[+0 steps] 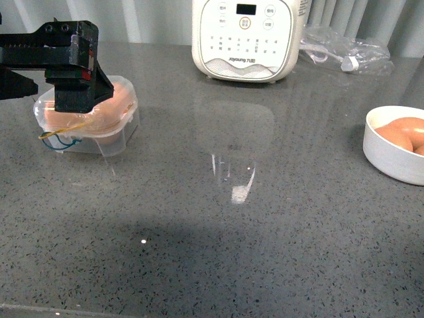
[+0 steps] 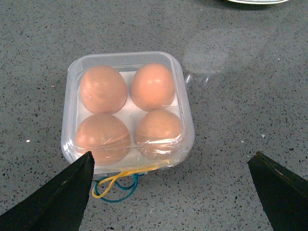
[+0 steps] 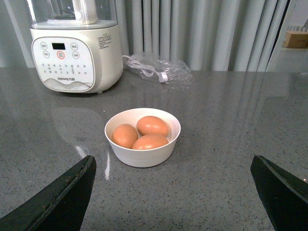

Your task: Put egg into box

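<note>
Four eggs (image 2: pixel 103 89) are standing in the closed box (image 2: pixel 186 126), long axes upright; the left claw (image 2: pixel 175 192) is hanging spread above.

box (image 2: pixel 128 111): clear four-cell case, lid closed, flat on the counter at far left | eggs inside: four brown, all cells full

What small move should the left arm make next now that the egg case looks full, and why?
Probably lift the left gripper straight up and away from the egg case. All four cells hold eggs and the lid looks shut over them, so nothing seems left to place. The fingers are spread wide and hold nothing, so rising vertically should avoid nudging the case or the rubber bands beside it.
</note>
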`<state>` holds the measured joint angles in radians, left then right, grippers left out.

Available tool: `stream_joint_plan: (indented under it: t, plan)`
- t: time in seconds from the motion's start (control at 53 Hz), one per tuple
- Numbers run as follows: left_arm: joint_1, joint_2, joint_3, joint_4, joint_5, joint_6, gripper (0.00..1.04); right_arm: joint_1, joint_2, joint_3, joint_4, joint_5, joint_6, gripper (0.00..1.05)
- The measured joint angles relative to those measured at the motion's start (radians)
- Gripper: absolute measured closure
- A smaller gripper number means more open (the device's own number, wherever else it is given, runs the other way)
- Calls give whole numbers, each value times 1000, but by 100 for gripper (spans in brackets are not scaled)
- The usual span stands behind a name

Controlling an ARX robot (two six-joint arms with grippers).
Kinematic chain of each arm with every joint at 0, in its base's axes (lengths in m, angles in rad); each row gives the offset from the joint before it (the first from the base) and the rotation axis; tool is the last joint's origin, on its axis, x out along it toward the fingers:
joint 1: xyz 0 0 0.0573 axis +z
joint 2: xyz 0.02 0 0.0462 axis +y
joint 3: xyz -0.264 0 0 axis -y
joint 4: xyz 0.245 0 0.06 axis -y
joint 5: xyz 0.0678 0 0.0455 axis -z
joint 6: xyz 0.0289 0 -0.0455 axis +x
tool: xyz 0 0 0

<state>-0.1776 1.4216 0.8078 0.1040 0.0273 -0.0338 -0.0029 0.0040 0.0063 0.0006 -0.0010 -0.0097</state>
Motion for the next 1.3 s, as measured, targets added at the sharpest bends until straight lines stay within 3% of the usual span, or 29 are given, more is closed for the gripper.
stream_joint_plan:
  t: [0.302,0.566,0.679,0.849,1.057,1.094,1.189,1.302]
  plan:
    - [72,-85,2,-36,5,-3,7,0,0,0,0,0,0,7]
    - [194,-304,-27,-179,135,67,7,0,0,0,0,0,0,7]
    - [306,-428,-71,-277,265,125,7,0,0,0,0,0,0,7]
    - [551,-573,-143,-435,470,225,7,0,0,0,0,0,0,7]
    - [666,-654,-206,-513,548,309,7,0,0,0,0,0,0,7]
    - [665,-692,-255,-435,526,287,11,0,0,0,0,0,0,7]
    - [595,-869,-497,23,370,127,32,0,0,0,0,0,0,7]
    - [499,-974,-586,132,282,62,57,0,0,0,0,0,0,7]
